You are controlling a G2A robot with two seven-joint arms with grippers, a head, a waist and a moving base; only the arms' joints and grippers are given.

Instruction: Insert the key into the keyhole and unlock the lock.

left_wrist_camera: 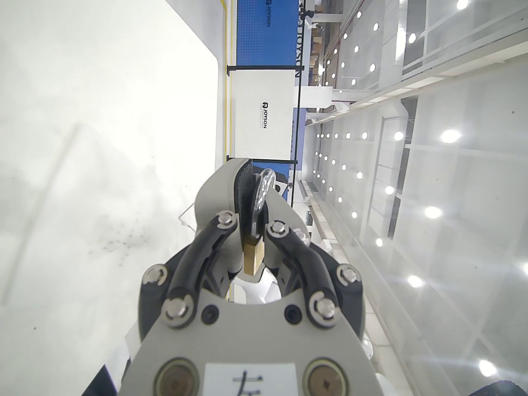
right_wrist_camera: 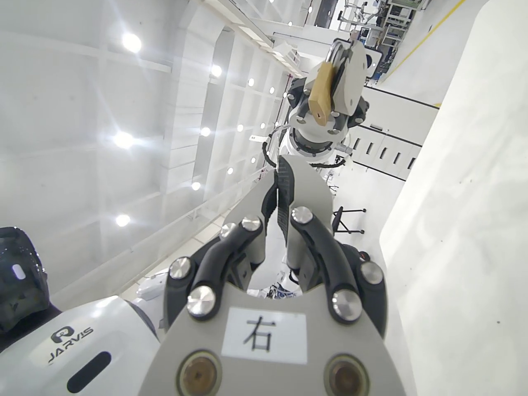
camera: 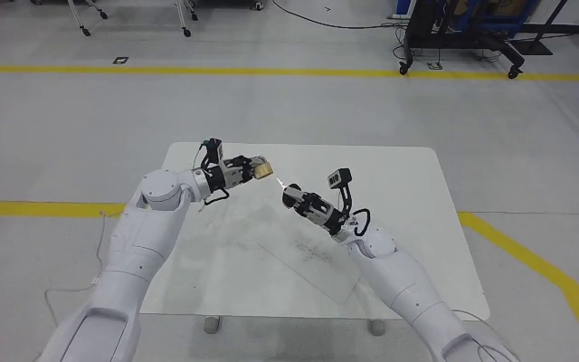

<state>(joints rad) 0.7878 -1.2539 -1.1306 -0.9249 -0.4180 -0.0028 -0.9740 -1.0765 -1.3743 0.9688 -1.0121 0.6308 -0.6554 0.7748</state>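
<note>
The left gripper [camera: 250, 168] is closed on the brass lock [camera: 261, 168] and holds it above the tabletop [camera: 398, 199], keyhole end toward the other arm. Near it but not touching, the right gripper [camera: 291, 194] is closed on the key [camera: 282, 185]; only a small tip shows. Risks: a tip misaligned w/ the keyhole could push the lock askew, and the thin key may slip or rotate, i.e. drop.

Padlock [camera: 261, 168]: brass body, silver shackle, pinched in left gripper [camera: 254, 168], aloft over tabletop [camera: 398, 181], keyhole [right_wrist_camera: 319, 114] end facing 4 o'clock. Key [camera: 282, 185]: small silvery sliver, apparently at right gripper [camera: 289, 192] tip, just apart from it at its 4 o'clock.
</note>
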